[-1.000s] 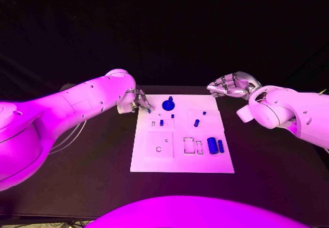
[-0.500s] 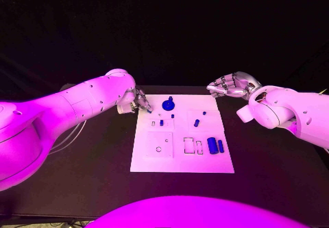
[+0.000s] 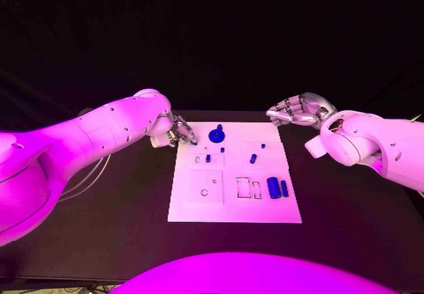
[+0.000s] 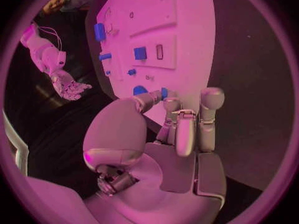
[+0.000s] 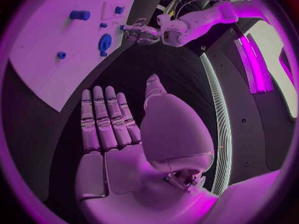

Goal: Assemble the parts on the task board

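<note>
The left robot hand [image 3: 181, 132] sits at the board's 11 o'clock corner, fingers curled in, pinching a small blue part [image 4: 163, 92] between thumb and fingertips [image 4: 170, 104]; in the left wrist view that part shows just above the white surface, beside the round knob. The right robot hand [image 3: 296, 110] hangs off the board's 1 o'clock corner, above the dark tabletop [image 3: 106, 208]; in the right wrist view its fingers [image 5: 102, 117] lie straight and side by side, palm bare, grasping nothing.

The board [image 3: 231, 208] lies in the middle of the tabletop, long side running 12 to 6 o'clock. Near its 12 o'clock edge stands a round blue knob [image 3: 217, 135], close to the left robot hand. Toward 6 o'clock from the knob there is a tiny blue peg [image 3: 222, 149], then a short blue piece [image 3: 208, 158] at the centre-left. A slanted blue piece [image 3: 253, 158] lies right of centre, with a small blue dot [image 3: 263, 146] at 1 o'clock from it. Toward 4 o'clock, two blue bars [image 3: 277, 187] lie side by side, the thicker one nearer the outlined slots [image 3: 248, 188]. A square plate with two round holes, one larger than the other, lies at 8 o'clock of the middle.
</note>
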`<state>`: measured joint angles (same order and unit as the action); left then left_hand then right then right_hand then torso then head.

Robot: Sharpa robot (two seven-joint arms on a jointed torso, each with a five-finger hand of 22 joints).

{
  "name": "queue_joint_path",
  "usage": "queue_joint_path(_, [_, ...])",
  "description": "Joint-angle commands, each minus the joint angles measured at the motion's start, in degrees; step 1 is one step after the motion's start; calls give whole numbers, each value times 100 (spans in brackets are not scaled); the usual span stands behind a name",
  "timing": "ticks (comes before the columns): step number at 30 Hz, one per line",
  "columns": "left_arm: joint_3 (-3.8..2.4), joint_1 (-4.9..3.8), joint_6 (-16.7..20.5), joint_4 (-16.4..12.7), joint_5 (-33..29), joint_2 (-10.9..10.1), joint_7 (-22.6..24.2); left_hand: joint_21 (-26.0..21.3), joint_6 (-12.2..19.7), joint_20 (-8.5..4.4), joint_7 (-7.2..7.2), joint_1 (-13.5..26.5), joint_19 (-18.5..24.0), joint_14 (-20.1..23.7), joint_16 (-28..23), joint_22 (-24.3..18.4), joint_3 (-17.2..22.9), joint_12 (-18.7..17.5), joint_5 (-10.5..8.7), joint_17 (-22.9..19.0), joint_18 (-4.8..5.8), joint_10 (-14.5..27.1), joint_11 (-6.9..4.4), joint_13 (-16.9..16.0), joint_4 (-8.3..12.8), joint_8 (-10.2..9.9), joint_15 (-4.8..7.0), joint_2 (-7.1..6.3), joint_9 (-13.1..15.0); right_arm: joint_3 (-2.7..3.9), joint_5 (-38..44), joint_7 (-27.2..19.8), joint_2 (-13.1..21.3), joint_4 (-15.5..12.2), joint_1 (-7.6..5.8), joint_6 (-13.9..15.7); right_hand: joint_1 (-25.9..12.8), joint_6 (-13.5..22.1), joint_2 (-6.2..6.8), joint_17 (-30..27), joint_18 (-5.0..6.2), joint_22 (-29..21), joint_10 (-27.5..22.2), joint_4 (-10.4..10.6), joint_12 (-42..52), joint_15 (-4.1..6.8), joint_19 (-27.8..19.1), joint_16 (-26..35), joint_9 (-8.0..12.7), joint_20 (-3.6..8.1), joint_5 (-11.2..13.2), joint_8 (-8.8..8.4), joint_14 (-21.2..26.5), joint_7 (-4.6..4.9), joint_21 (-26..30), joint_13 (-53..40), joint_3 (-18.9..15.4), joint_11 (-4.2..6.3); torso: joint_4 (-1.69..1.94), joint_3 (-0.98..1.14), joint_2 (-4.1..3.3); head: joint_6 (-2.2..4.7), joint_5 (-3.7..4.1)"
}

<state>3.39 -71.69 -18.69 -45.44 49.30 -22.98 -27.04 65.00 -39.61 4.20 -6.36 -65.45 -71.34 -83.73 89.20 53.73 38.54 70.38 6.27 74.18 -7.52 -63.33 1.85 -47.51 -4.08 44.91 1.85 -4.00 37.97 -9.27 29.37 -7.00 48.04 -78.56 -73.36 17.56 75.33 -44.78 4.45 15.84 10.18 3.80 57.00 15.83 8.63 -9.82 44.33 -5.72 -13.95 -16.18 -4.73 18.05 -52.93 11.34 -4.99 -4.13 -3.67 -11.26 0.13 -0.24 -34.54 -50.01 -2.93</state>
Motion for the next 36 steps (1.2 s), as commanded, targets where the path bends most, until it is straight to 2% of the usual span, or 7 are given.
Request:
queue_joint_path(1, [-9,-6,-8,-70,-119,-37,-37,98,-94,-42,119,-56,-17,-627,80,94,916,77,229,1582,0,-354,-95,-122,225,473,66,121,604,1,2,-10,1,-3,2,-21,-13,-68,-69,-60,24,41,1,48,-78,5,110,-34,-74,-23,44,1,-35,280,-93,44,99,6,4,2,5,1,-5])
queue_joint_path(7, [-22,-23,23,-345,-275,-211,-136,134,-206,-66,159,224,-49,-627,80,138,1125,135,276,1582,7,-499,-130,-246,366,514,96,131,649,1,0,-5,9,3,2,-33,-13,-68,-69,-60,24,41,1,48,-78,5,110,-34,-74,-23,44,1,-35,280,-93,44,99,6,10,4,14,1,-17])
queue_joint_path(8, [-23,-30,41,-462,-299,-278,-158,140,-239,-75,173,297,-55,-627,80,145,1166,143,281,1582,8,-529,-142,-264,394,527,106,131,660,1,0,-4,11,4,2,-35,-13,-68,-69,-60,24,41,1,48,-78,5,110,-34,-74,-23,44,1,-35,280,-93,44,99,6,12,4,14,1,-17])
queue_joint_path(20, [-14,-50,318,-1266,-478,-746,-230,215,-453,-133,269,623,-129,-627,80,250,1287,240,285,1582,29,-769,-224,-474,469,618,174,173,699,-1,-6,3,37,6,3,-50,-15,-69,-70,-62,24,40,2,48,-78,4,110,-33,-74,-23,44,1,-35,280,-92,44,97,6,39,11,44,1,-30])
queue_joint_path(26, [28,-47,439,-1538,-496,-858,-221,303,-637,-183,343,803,-210,-627,80,374,1331,342,293,1582,56,-986,-287,-703,532,644,230,188,655,-3,-9,3,42,7,7,-56,-16,-69,-72,-67,24,38,3,46,-79,4,109,-31,-74,-23,44,-1,-33,280,-89,45,95,5,35,5,33,1,-47])
queue_joint_path(30, [91,-45,531,-1668,-483,-901,-213,394,-783,-219,398,904,-287,-627,80,501,1346,440,331,1582,83,-1176,-334,-931,593,642,266,184,605,-4,-16,3,42,9,12,-60,-16,-69,-72,-67,24,38,3,46,-79,4,109,-31,-74,-23,44,-1,-33,280,-89,45,95,5,34,8,34,1,-64])
queue_joint_path(36, [175,-41,635,-1750,-328,-891,-224,475,-918,-250,442,980,-353,-627,80,613,1340,490,377,1582,106,-1312,-372,-1062,631,629,298,191,554,-5,-23,3,38,12,21,-64,-16,-69,-72,-67,24,38,3,46,-79,4,109,-31,-74,-23,44,-1,-33,280,-89,45,95,5,32,6,25,1,-75])
